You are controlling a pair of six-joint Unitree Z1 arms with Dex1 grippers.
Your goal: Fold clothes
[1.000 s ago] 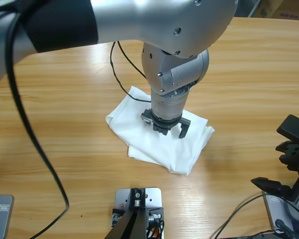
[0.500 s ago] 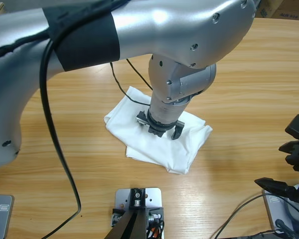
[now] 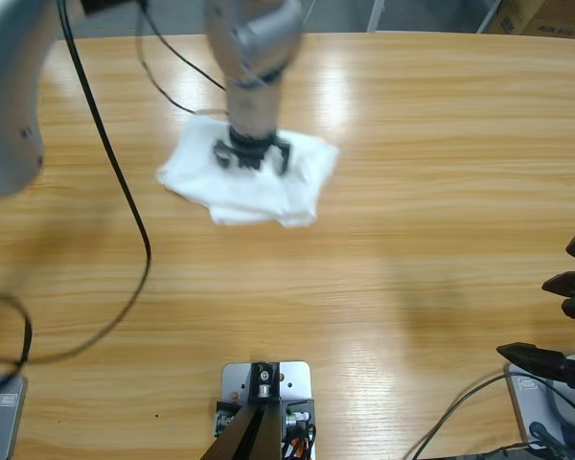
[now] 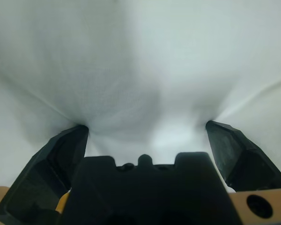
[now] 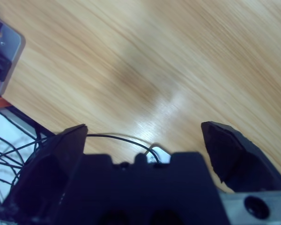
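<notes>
1. The left gripper (image 3: 253, 156) was pressed down on the white T-shirt (image 3: 244, 187), jaws spread wide and digging into the cloth, nothing pinched between them.
2. The T-shirt lay bunched in a folded bundle on the table (image 3: 412, 240), under that gripper.
3. The right gripper (image 5: 145, 140) hung released, well apart from the T-shirt, over bare wood.
4. Best practice, I'd judge: keep pressure even and slide gently, so folds don't drag loose.
</notes>
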